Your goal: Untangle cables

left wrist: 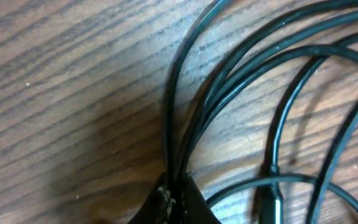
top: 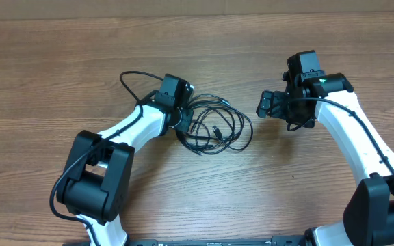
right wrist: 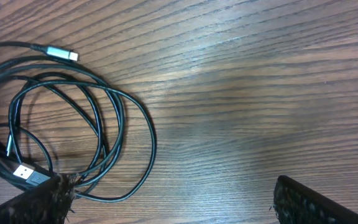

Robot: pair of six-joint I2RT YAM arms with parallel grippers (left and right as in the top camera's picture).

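Cables (top: 219, 126) lie in loose, tangled loops mid-surface (top: 46, 61), between the two arms. Left gripper (top: 182, 124) closed tight, pinching several strands at the loops' left edge. Right gripper (top: 268, 104) spread wide, holding nothing, near the loops' right side, not touching.

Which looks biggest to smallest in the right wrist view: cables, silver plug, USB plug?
1. Cables: by far the largest, with loops spread over the left side of the view.
2 and 3. Silver plug and USB plug: both small and about alike. The USB plug lies nearer the camera, so I won't rank them.
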